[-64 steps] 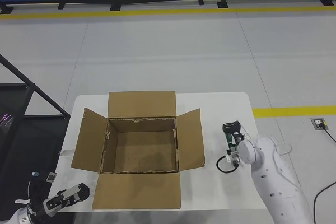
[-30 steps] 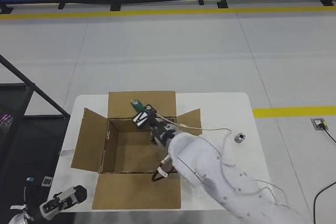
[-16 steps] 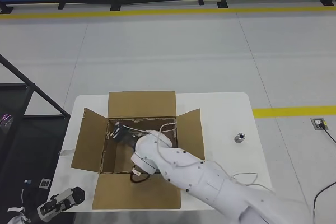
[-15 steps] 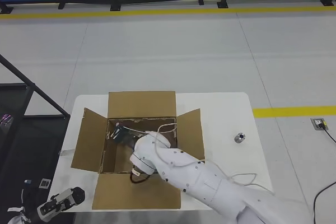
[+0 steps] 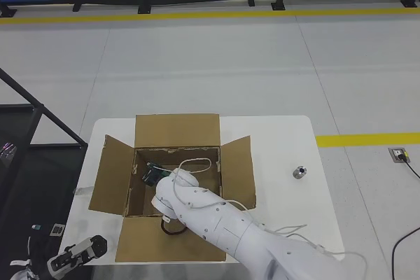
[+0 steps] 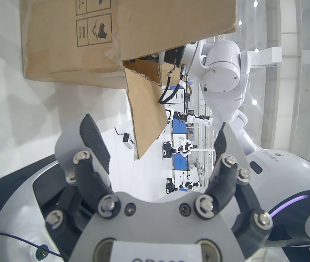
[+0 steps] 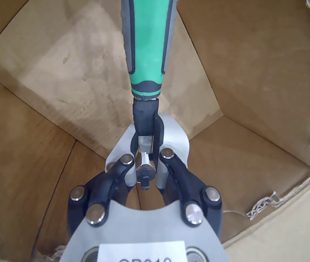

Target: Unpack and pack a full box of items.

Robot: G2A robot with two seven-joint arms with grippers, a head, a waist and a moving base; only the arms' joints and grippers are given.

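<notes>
1. The right arm (image 5: 217,224) stretches from the desk's near edge into the open box (image 5: 176,129), wrist bent down. The right gripper (image 7: 147,134) sits low inside the box, near its middle.
2. Its fingers (image 7: 159,130) are clamped on the dark neck and metal shank of a green-handled tool (image 7: 149,28). The handle points away from the wrist toward the box floor. I cannot tell whether it touches the cardboard.
3. The left gripper (image 6: 157,137) hangs off the desk's near-left corner, below the box's outer wall. Its fingers (image 6: 94,140) are spread apart with nothing between them.
4. The box fills the left and middle of the desk (image 5: 280,210), with all four flaps folded out.
5. A small silver piece (image 5: 299,171) lies alone near the desk's right edge.
6. Two seconds ago the right gripper was at the right edge, just where the silver piece now lies, and the box held nothing.
7. One second ago the right arm was carrying the tool over the box's far flap. Half a second ago the gripper was inside the box, and it has since gone deeper and further left.
8. The left gripper has drifted a little away from the desk.
</notes>
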